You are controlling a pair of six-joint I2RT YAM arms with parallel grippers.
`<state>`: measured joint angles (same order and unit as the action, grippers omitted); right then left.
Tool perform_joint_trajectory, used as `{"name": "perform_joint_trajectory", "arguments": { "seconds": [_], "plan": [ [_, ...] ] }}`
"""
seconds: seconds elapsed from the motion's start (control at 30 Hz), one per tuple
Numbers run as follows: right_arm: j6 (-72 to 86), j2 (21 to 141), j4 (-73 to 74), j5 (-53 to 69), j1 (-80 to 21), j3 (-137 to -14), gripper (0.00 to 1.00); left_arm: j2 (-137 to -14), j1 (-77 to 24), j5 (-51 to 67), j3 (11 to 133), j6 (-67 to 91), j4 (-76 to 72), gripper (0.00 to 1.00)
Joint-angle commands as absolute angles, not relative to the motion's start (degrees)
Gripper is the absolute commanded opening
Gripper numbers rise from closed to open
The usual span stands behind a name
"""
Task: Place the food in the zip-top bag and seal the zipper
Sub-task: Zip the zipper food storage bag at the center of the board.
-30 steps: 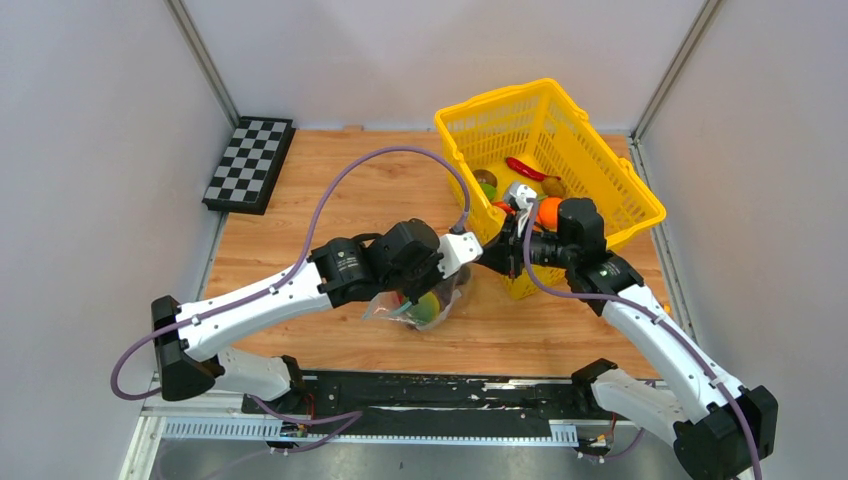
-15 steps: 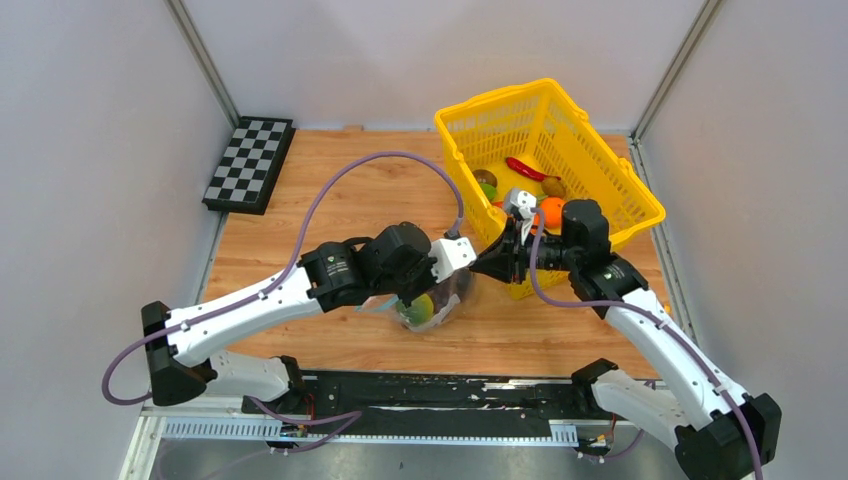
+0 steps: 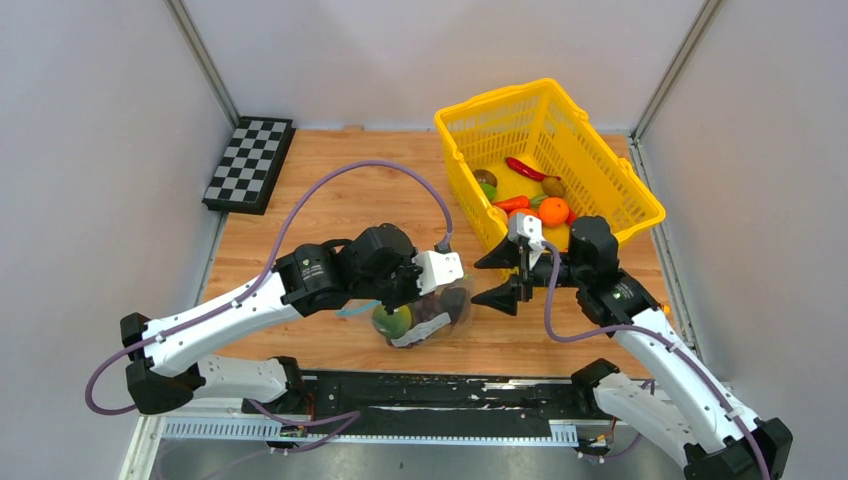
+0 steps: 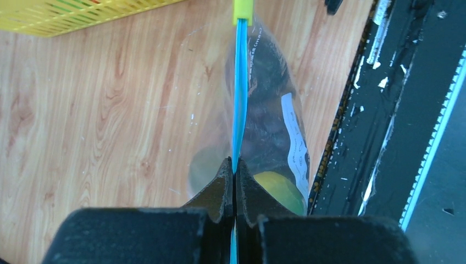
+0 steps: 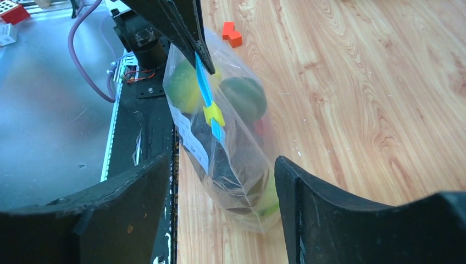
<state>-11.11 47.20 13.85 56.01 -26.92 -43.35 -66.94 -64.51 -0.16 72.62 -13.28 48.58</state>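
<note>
The zip-top bag (image 3: 428, 318) hangs just above the wood near the table's front edge, with a yellow-green fruit (image 5: 184, 85) and a dark green one (image 5: 244, 96) inside. Its zipper (image 4: 239, 99) is a teal-blue strip with a yellow slider (image 5: 213, 114) partway along it. My left gripper (image 4: 234, 171) is shut on the zipper partway along and holds the bag up. My right gripper (image 5: 222, 159) stands open just to the bag's right, with its fingers (image 5: 308, 192) spread either side of the bag's lower corner, not touching it.
The yellow mesh basket (image 3: 490, 103) stands at the back right with an orange (image 3: 553, 211), a red chilli (image 3: 525, 168) and other food inside. A checkerboard (image 3: 250, 163) lies at the back left. A small red block (image 5: 232, 33) lies on the wood beyond the bag. A black rail (image 3: 430, 392) runs along the near edge.
My right gripper has opened, let go of the bag's top and moved a little toward the near edge. My left gripper has shut on the zipper and carried the bag toward the near edge.
</note>
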Motion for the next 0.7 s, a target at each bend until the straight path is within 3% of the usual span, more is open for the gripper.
{"name": "perform_joint_trajectory", "arguments": {
  "seconds": [0.0,0.13,0.4,0.67],
  "plan": [
    [-13.8,47.0,9.6,55.4,-29.4,-42.2,0.69,-66.1,-64.6,4.2,75.9,-15.0,47.5,0.0],
    [-13.5,48.8,7.8,54.5,-32.4,-42.3,0.61,-66.0,-64.6,5.0,76.1,-14.6,47.2,0.0],
    [-15.7,50.2,3.1,52.6,-36.1,-40.6,0.3,-66.2,-64.6,5.3,76.3,-14.9,47.8,0.0],
    [-15.9,47.6,-0.3,55.0,-36.1,-36.7,0.28,-63.8,-64.7,5.6,74.8,-14.5,46.8,0.0]
  ]
}}
